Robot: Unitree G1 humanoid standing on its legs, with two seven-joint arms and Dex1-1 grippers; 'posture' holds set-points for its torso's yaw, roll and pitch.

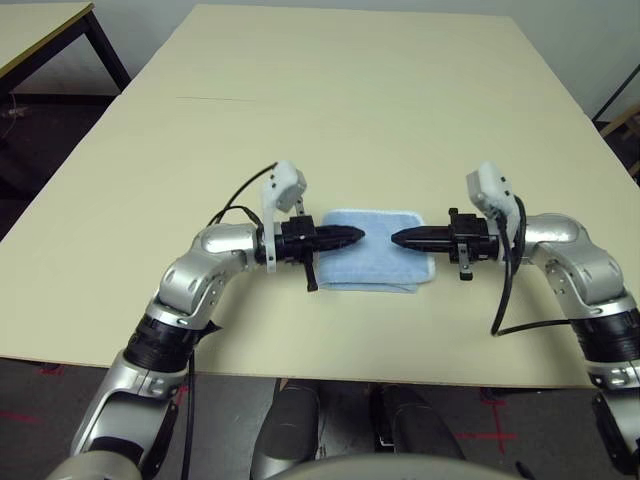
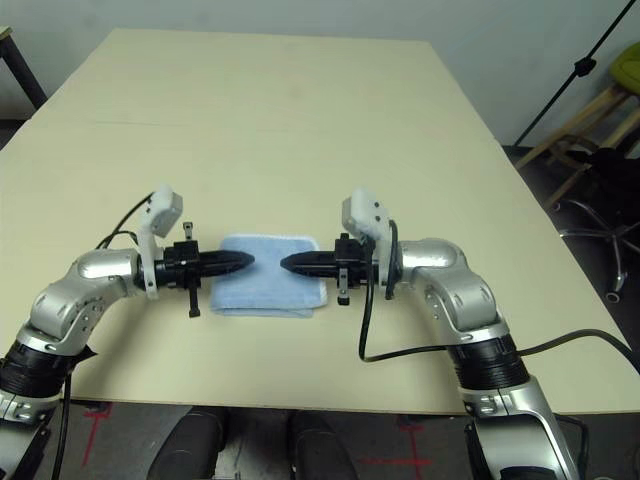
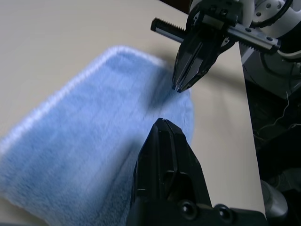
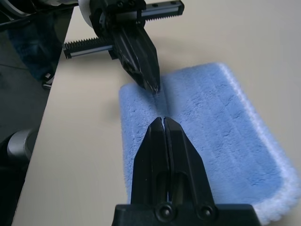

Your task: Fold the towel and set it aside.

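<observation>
The towel [image 1: 375, 262] is a light blue terry cloth lying folded into a small rectangle on the table [image 1: 350, 100], near its front edge. My left gripper [image 1: 355, 237] reaches over the towel's left side, fingers shut with nothing between them. My right gripper [image 1: 397, 238] comes in from the right, also shut and empty. The two tips point at each other a short gap apart above the towel's middle. In the right wrist view my shut right gripper [image 4: 162, 120] faces the left gripper [image 4: 153, 87] over the towel [image 4: 211, 117]. White edging runs along one towel side.
The cream table stretches far beyond the towel, with bare surface on both sides. Another table [image 1: 40, 30] stands at the far left. A wooden stool [image 2: 610, 110] and a dark stand pole [image 2: 570, 80] are off the right side.
</observation>
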